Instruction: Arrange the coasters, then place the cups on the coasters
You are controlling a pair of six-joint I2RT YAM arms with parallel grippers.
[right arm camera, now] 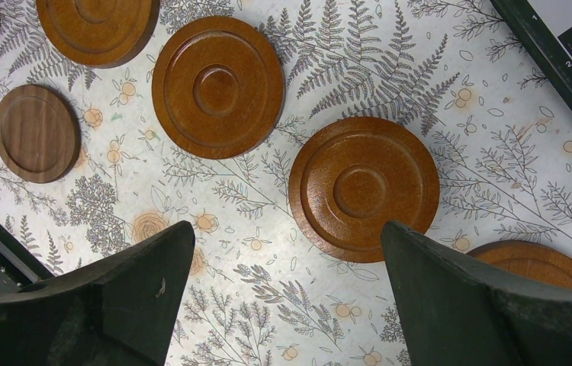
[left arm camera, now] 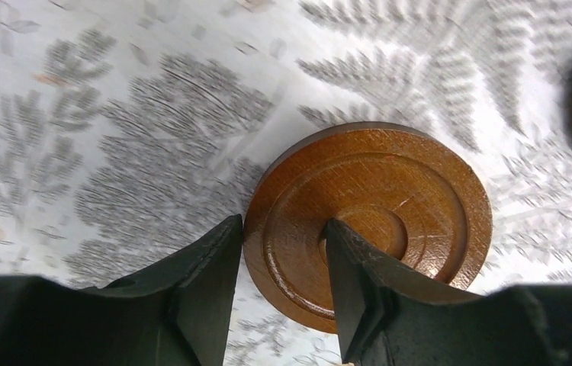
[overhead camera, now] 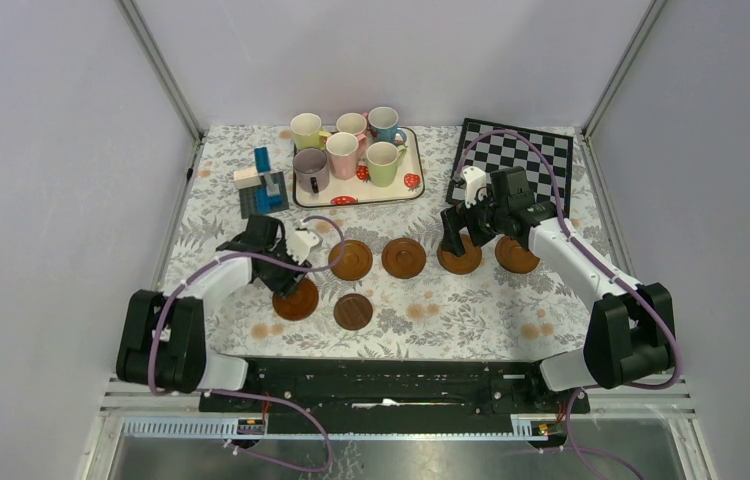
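Observation:
Several brown wooden coasters lie on the floral cloth. My left gripper (overhead camera: pixel 286 280) (left arm camera: pixel 284 221) is shut on the rim of one coaster (overhead camera: pixel 296 300) (left arm camera: pixel 390 191), with one finger outside its edge and the other on its centre ring. A small darker coaster (overhead camera: pixel 353 311) (right arm camera: pixel 36 133) lies beside it. Others sit in a row (overhead camera: pixel 351 260), (overhead camera: pixel 404 257), (overhead camera: pixel 460 255), (overhead camera: pixel 517 254). My right gripper (overhead camera: pixel 456 238) (right arm camera: pixel 287 229) hangs open well above the cloth beside a coaster (right arm camera: pixel 364 187), holding nothing. The cups (overhead camera: pixel 342 155) stand on the tray at the back.
The white strawberry tray (overhead camera: pixel 406 190) holds the cups at back centre. A black-and-white chessboard (overhead camera: pixel 541 160) lies at back right, its edge (right arm camera: pixel 557 69) near my right gripper. A small blue and white block object (overhead camera: pixel 259 185) stands left of the tray.

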